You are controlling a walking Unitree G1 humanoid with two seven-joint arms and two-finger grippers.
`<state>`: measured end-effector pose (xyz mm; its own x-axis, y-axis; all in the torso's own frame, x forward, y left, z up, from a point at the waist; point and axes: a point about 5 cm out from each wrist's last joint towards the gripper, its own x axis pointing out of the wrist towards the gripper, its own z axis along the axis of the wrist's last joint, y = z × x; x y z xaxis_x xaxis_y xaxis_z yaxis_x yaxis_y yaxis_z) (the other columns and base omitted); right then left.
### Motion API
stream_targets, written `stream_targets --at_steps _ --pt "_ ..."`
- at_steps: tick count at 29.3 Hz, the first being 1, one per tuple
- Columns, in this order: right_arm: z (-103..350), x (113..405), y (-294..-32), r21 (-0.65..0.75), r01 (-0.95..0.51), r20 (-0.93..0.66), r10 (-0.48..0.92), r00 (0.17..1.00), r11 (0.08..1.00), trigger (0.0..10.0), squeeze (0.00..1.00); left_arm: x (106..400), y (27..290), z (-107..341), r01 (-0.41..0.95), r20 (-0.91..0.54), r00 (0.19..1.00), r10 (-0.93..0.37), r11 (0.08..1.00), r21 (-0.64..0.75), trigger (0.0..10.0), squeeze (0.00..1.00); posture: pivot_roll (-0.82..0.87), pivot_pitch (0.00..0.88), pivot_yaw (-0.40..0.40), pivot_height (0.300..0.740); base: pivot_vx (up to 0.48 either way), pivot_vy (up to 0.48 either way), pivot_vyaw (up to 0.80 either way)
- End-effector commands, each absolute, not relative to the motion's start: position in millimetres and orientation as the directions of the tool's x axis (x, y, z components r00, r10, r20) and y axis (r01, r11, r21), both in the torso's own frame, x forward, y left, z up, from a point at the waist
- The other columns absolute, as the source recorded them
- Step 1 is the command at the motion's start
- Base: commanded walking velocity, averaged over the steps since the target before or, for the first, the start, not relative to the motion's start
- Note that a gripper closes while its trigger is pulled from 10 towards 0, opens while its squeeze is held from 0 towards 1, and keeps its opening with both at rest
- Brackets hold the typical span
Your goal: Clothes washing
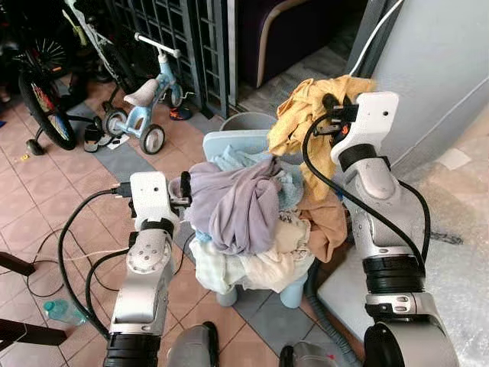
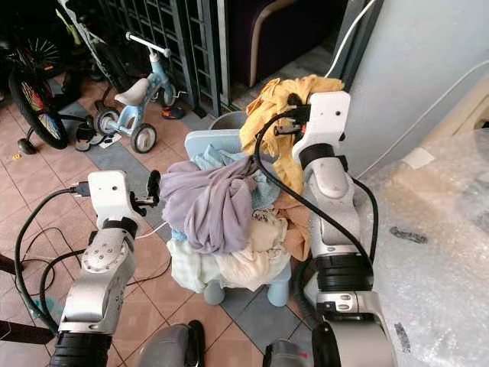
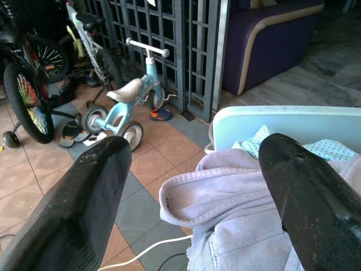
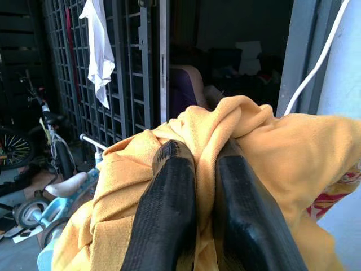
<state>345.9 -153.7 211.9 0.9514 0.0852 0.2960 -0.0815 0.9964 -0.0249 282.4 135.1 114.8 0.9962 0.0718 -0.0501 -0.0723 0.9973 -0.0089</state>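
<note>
The right gripper point(image 4: 206, 217) clenches the yellow garment point(image 1: 306, 115), raised to clear the chair piled with laundry, while the left gripper point(image 3: 197, 197), fingers spread, brackets the lilac garment point(image 1: 237, 202) to grasp it.

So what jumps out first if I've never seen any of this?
The right pincer is shut on a yellow cloth, held up above a chair heaped with laundry in front of the robot. The left pincer sits open at a lilac garment on the heap; a child's bike stands behind.

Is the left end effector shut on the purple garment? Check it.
No: the left end effector is open, its fingers spread either side of the purple garment.
</note>
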Motion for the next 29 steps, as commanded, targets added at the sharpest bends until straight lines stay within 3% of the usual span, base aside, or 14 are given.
stream_targets --at_steps 1,9,10,11,12,21,24,29 --pt "236 344 -158 -0.026 -0.056 0.38 0.062 0.923 0.998 0.0 0.0 282 136 112 -0.081 -0.057 0.995 0.08 0.997 -0.005 10.0 0.0 -0.01 0.049 0.031 0.74 0.0 -0.352 0.0" --pt "255 349 -184 -0.059 0.077 0.426 -0.045 0.904 0.995 0.0 0.0 282 132 112 -0.049 -0.045 0.998 0.048 0.999 -0.011 10.0 0.0 -0.01 0.043 0.035 0.74 0.0 -0.331 0.0" --pt "262 351 -188 -0.073 0.097 0.439 -0.055 0.897 0.993 4.2 0.0 282 133 112 -0.048 -0.043 0.998 0.047 0.999 -0.014 10.0 0.0 -0.01 0.043 0.035 0.74 0.0 -0.319 -0.8" --pt "265 352 -190 -0.085 0.107 0.444 -0.059 0.894 0.991 4.2 0.0 283 133 112 -0.049 -0.043 0.998 0.048 0.999 -0.016 10.0 0.0 -0.01 0.043 0.035 0.74 0.0 -0.319 -0.8" --pt "268 353 -193 -0.095 0.12 0.448 -0.065 0.892 0.988 10.0 0.0 283 133 112 -0.05 -0.043 0.998 0.049 0.999 -0.016 10.0 0.0 -0.01 0.043 0.033 0.74 0.0 -0.322 -0.8" --pt "295 360 -250 -0.103 0.382 0.48 -0.291 0.828 0.918 10.0 0.0 281 129 111 -0.049 -0.04 0.998 0.047 0.998 -0.036 10.0 0.0 -0.01 0.047 0.027 0.74 0.027 -0.101 -0.76" --pt "291 361 -280 -0.093 0.513 0.413 -0.436 0.8 0.853 10.0 0.0 281 130 111 -0.051 -0.041 0.998 0.05 0.998 -0.039 10.0 0.0 -0.01 0.049 0.026 0.74 0.0 0.0 -0.75" --pt "269 363 -298 -0.048 0.562 0.269 -0.531 0.803 0.826 10.0 0.0 280 130 111 -0.052 -0.042 0.998 0.051 0.998 -0.042 10.0 0.0 -0.01 0.051 0.025 0.74 0.0 0.0 -0.3"
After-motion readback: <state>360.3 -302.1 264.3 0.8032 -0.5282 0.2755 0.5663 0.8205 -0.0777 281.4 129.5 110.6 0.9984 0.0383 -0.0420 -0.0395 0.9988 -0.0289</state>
